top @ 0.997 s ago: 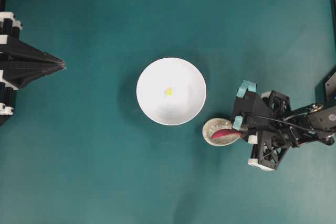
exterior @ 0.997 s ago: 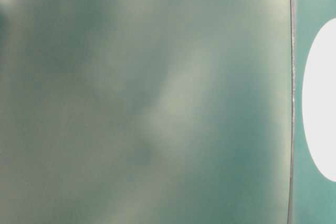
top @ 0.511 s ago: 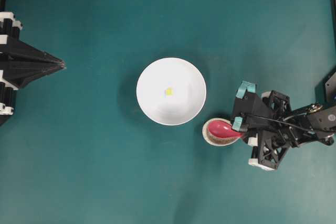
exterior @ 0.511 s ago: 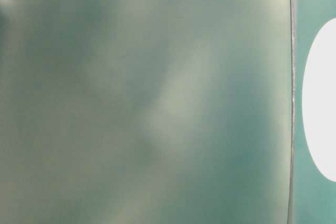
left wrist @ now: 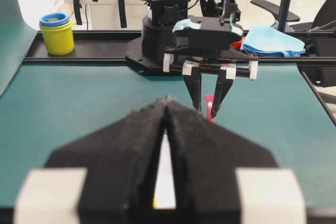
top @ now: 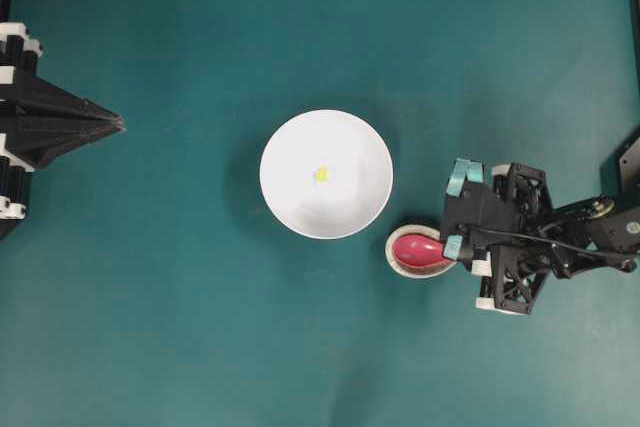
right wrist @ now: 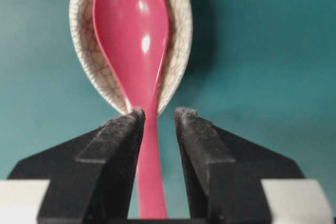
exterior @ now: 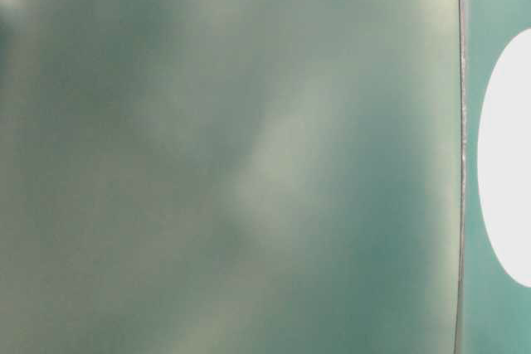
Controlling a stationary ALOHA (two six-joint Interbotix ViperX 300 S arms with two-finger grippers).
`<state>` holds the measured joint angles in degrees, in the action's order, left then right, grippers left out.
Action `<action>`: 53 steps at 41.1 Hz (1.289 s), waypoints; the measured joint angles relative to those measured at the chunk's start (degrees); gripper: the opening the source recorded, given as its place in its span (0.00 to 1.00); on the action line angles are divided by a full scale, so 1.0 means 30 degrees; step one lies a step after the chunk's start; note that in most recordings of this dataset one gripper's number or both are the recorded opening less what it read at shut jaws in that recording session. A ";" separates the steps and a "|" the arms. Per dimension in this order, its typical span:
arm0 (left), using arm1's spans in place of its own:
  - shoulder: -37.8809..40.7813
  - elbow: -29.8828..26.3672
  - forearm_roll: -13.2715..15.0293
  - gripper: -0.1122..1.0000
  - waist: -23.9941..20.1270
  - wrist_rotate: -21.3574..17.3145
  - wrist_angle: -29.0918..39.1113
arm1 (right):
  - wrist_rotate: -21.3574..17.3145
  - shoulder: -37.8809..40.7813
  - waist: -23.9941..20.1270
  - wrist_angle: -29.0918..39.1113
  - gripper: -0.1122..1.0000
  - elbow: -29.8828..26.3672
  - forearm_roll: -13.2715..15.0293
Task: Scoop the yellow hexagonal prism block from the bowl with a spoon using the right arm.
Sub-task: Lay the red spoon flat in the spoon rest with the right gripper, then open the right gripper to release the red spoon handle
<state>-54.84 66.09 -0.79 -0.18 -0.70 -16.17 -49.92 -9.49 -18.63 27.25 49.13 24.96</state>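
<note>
While apparently unclamped, spoon (right wrist: 137,51) handle lies between right gripper (right wrist: 157,115) pads

The spoon (top: 418,247) now lies flat in the spoon rest (top: 420,265), scoop up, no longer tilted on edge, and the right gripper (right wrist: 158,116) has loosened around its handle.

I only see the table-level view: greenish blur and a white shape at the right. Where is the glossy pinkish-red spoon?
Observer: The glossy pinkish-red spoon lies in a small speckled off-white spoon rest, beside the large white bowl.
Operator: Is a claw squeezing it?
Observer: No. The right gripper straddles its handle, jaws apart, a gap showing on one side.
Operator: And the yellow bit?
Observer: The tiny pale-yellow block sits inside the bowl.
</note>
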 measured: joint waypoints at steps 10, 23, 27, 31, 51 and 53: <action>0.0000 0.0000 0.0029 0.16 0.0000 0.0000 0.0000 | -0.0176 0.0000 0.0000 -0.1113 0.46 0.0000 0.1436; 0.0000 0.0000 0.0029 0.16 0.0029 0.0000 0.0000 | -0.0264 -0.0264 0.0088 -0.2256 0.68 0.0322 0.1787; 0.0000 0.0000 0.0029 0.16 0.0029 0.0000 0.0000 | -0.0264 -0.0557 0.0264 -0.2813 0.67 0.0615 0.1992; 0.0000 0.0000 0.0029 0.16 0.0029 0.0000 0.0000 | -0.0264 -0.0967 0.0498 -0.3838 0.67 0.0996 0.2256; 0.0000 0.0000 0.0029 0.16 0.0029 0.0000 0.0000 | -0.0205 -0.3721 0.3311 -0.9932 0.67 0.3018 0.3633; 0.0000 0.0000 0.0029 0.16 0.0000 0.0000 0.0000 | -0.0117 -0.3926 0.3691 -1.0723 0.67 0.3105 0.4014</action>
<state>-54.84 66.09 -0.70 -0.18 -0.70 -16.17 -50.27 -21.27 -7.56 -4.92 58.45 37.00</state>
